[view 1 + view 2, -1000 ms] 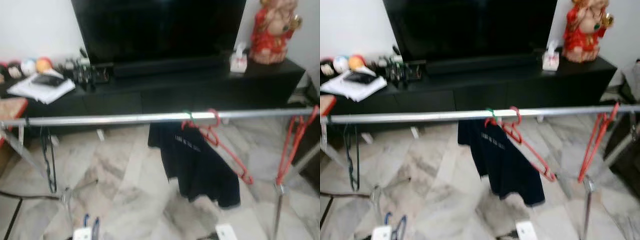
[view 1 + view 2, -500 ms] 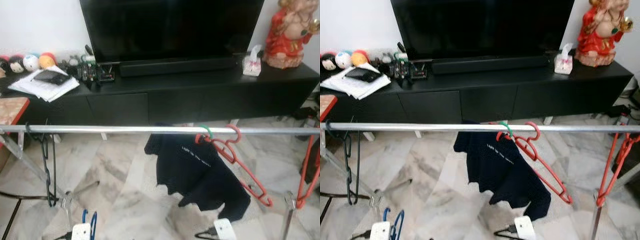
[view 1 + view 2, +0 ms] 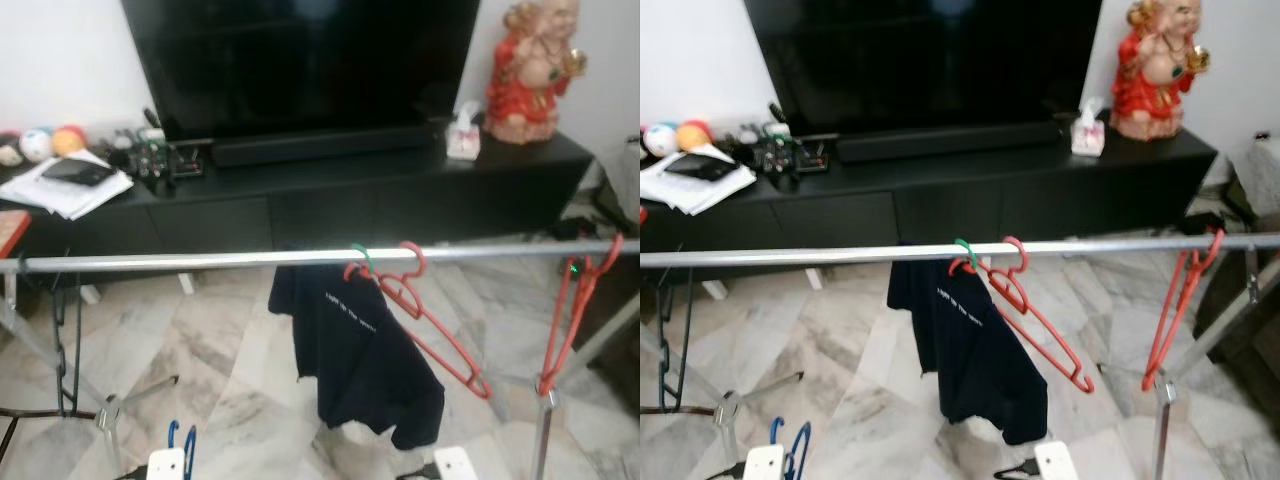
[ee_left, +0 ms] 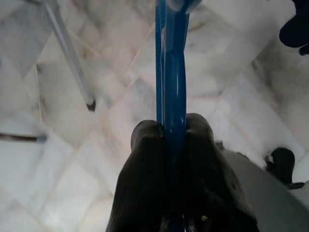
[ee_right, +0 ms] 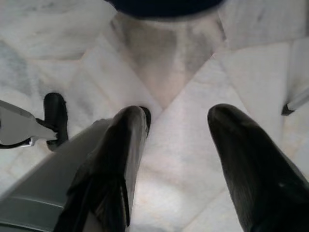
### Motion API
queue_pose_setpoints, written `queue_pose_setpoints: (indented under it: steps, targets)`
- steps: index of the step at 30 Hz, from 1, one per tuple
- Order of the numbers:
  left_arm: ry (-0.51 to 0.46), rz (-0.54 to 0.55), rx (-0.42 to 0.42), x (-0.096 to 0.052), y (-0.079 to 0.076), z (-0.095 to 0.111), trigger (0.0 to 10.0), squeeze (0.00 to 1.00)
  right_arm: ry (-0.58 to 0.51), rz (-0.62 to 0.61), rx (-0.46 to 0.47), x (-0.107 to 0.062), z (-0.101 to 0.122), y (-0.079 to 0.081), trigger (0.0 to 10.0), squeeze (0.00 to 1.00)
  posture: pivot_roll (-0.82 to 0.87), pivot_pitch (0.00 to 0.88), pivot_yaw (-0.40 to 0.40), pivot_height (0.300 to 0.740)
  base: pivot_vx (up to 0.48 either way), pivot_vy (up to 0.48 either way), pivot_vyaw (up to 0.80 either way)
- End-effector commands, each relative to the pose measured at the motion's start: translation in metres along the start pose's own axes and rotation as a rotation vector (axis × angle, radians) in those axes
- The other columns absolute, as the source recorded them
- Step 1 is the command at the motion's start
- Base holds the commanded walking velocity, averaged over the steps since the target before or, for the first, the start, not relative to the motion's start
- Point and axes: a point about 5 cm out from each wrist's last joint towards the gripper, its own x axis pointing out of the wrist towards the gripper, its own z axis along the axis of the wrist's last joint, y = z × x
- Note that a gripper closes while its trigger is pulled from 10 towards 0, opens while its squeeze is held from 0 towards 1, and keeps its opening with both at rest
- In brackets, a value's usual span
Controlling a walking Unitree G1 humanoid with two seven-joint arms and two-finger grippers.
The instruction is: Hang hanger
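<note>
Left gripper (image 4: 175, 133) clamps a blue hanger (image 4: 173, 72) low above the marble floor (image 3: 215, 350), its top cut off; right gripper (image 5: 181, 121) hangs open, empty; silver rail (image 3: 300, 259) crosses ahead.

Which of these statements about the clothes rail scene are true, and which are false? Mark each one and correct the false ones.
1. The left claw is shut on a blue hanger. True.
2. The dark T-shirt lies flat on the floor. False: it hangs from the silver rail.
3. The right claw holds a red hanger. False: it is open and holds nothing, above the marble floor.
4. A red hanger hangs on the rail beside the T-shirt. True.
5. The red figurine stands on the floor under the rail. False: it stands on the black TV cabinet.
</note>
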Motion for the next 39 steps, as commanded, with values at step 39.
queue_pose_setpoints:
  steps: [39]
  targets:
    - [-0.886,-0.128,0.124,-0.044,0.01,0.163,10.0,0.0,0.001,0.024,-0.042,0.001,0.003,0.002,10.0,0.0,-0.1,0.0,0.005,0.74,0.0,-0.088,0.0]
